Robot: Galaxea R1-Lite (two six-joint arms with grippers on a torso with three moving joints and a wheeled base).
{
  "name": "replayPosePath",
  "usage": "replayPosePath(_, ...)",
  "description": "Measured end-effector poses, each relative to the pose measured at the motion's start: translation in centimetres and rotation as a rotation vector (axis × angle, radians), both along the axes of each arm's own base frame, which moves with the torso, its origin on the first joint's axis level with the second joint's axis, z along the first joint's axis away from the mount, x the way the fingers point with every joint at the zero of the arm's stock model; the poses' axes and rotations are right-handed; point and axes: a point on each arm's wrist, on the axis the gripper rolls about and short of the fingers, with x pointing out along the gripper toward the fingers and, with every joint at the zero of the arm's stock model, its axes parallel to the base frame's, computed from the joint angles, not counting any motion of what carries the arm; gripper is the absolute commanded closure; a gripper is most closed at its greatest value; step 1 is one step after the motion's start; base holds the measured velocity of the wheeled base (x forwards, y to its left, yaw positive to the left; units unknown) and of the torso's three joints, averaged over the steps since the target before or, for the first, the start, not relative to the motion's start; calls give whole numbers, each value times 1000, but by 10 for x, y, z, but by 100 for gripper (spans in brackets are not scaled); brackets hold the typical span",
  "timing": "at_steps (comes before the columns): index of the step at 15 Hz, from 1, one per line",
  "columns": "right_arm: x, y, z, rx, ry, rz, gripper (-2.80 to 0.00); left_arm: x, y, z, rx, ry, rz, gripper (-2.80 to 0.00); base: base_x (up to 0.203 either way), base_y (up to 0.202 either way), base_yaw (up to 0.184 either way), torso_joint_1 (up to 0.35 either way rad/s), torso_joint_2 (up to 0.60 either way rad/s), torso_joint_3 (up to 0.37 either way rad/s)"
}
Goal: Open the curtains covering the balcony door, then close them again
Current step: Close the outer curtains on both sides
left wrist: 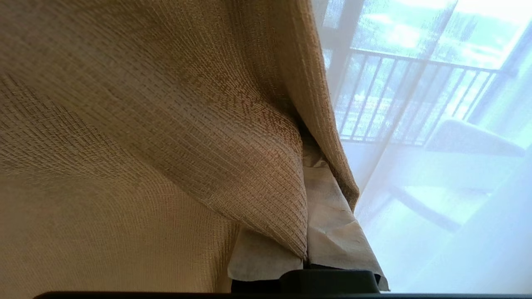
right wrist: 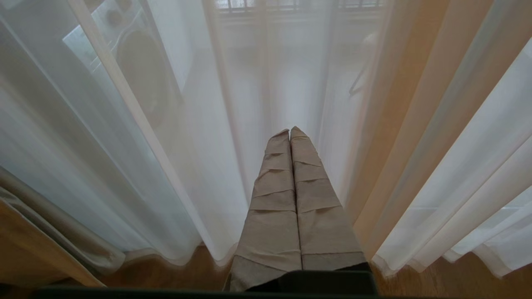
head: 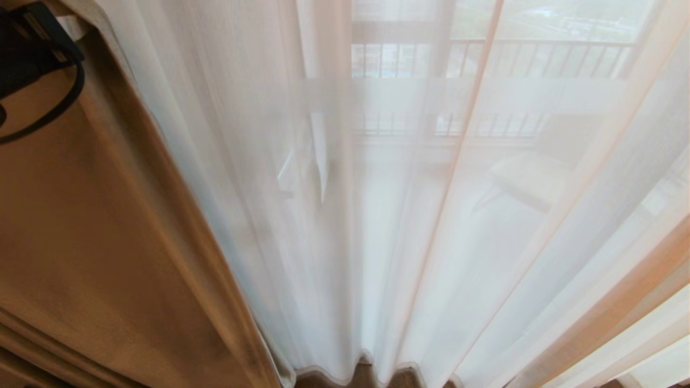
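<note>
The curtains fill every view. A heavy beige woven drape (head: pixel 97 242) hangs at the left and thin white sheers (head: pixel 377 242) cover the middle. My left gripper (left wrist: pixel 306 199) is shut on a fold of the beige drape (left wrist: pixel 187 124) near its edge; the cloth covers its fingertips. The left arm's black body (head: pixel 32 59) shows at the head view's top left. My right gripper (right wrist: pixel 289 131) is shut on nothing and points nearly level at the sheers. The balcony door is veiled behind the sheers and I cannot make out its frame.
A balcony railing (head: pixel 539 56) and a pale chair (head: pixel 531 180) show through the sheers. A round-fronted washing machine (right wrist: pixel 141 70) shows behind them in the right wrist view. More beige drape (head: pixel 630 302) hangs at the far right. Wooden floor (right wrist: pixel 166 274) runs under the hems.
</note>
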Motion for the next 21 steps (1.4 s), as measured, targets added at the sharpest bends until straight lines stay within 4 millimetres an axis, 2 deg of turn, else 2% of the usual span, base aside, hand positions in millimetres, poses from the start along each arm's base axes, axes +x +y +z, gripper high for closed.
replayPosePath(2, 0, 0, 0, 0, 0, 0, 0, 1, 1, -1, 1, 2, 2, 0, 0, 0, 0, 0, 0, 0)
replayPosePath(3, 0, 0, 0, 0, 0, 0, 0, 1, 1, -1, 0, 3, 3, -280, 0, 0, 0, 0, 0, 0)
replayPosePath(8, 0, 0, 0, 0, 0, 0, 0, 1, 0, -2, 16, 4, 8, -280, 0, 0, 0, 0, 0, 0)
replayPosePath(12, 0, 0, 0, 0, 0, 0, 0, -11, 0, -8, 15, 22, 10, -280, 0, 0, 0, 0, 0, 0)
replayPosePath(16, 0, 0, 0, 0, 0, 0, 0, -39, -2, -17, 14, 33, 10, -280, 0, 0, 0, 0, 0, 0)
replayPosePath(21, 0, 0, 0, 0, 0, 0, 0, -90, -5, -27, 14, 21, 8, -280, 0, 0, 0, 0, 0, 0)
